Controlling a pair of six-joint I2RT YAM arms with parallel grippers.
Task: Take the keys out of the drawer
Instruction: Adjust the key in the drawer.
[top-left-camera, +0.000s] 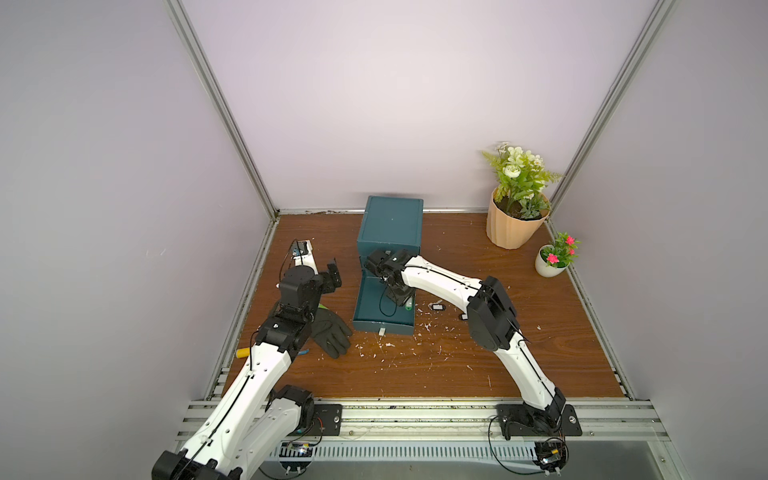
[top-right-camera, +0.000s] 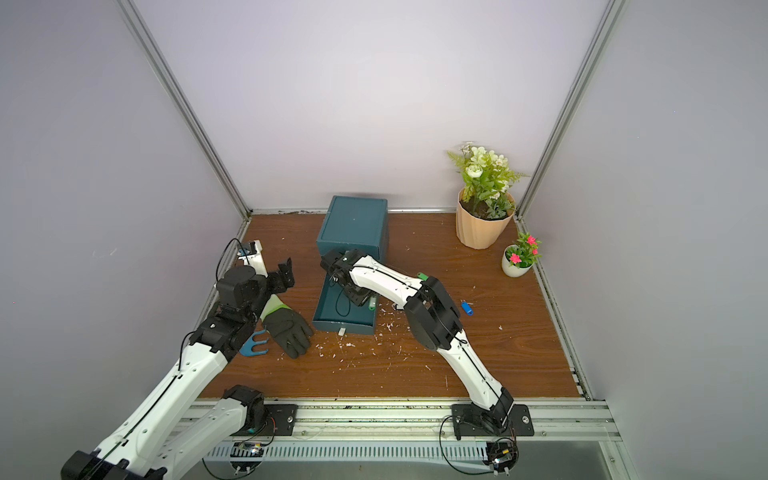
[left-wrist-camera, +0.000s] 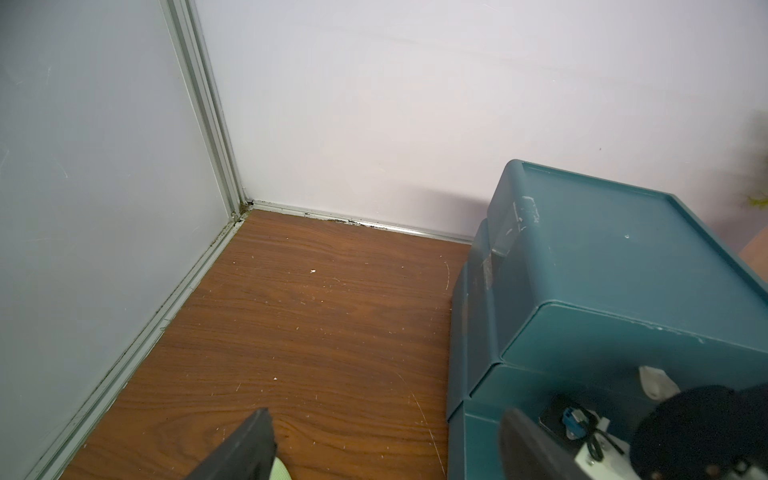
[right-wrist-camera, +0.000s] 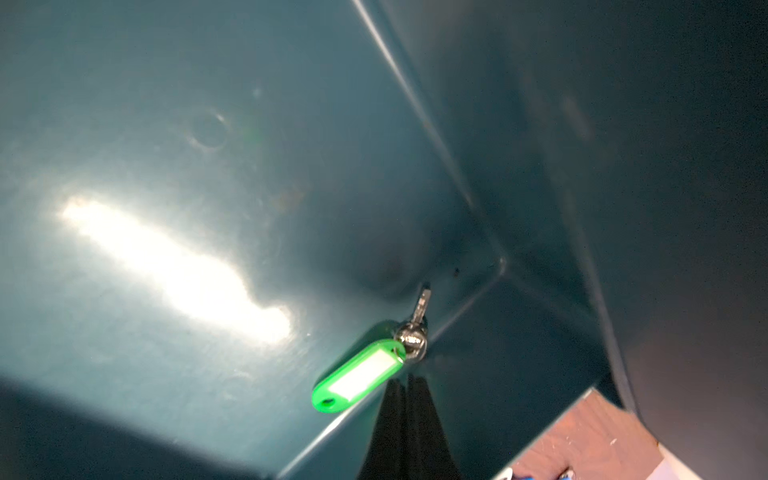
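The teal drawer (top-left-camera: 384, 324) (top-right-camera: 345, 326) stands pulled out of its teal cabinet (top-left-camera: 390, 226) (left-wrist-camera: 602, 270). One of the keys, silver on a green tag (right-wrist-camera: 359, 376) (top-left-camera: 409, 307) (top-right-camera: 371, 304), lies on the drawer floor (right-wrist-camera: 208, 166) against a side wall. My right gripper (right-wrist-camera: 405, 380) reaches into the drawer, shut, its tips just short of the key ring and nothing between them. More keys lie on the table to the right: black tags (top-left-camera: 437, 306) and a blue tag (top-right-camera: 467, 308). My left gripper (top-left-camera: 332, 274) (left-wrist-camera: 386, 446) hovers open and empty to the left of the cabinet.
A black glove (top-left-camera: 330, 332) and a blue forked tool (top-right-camera: 254, 345) lie under the left arm. Two potted plants (top-left-camera: 517, 220) (top-left-camera: 555, 257) stand at the back right. White flecks (top-left-camera: 390, 345) litter the wooden table before the drawer. Walls close in three sides.
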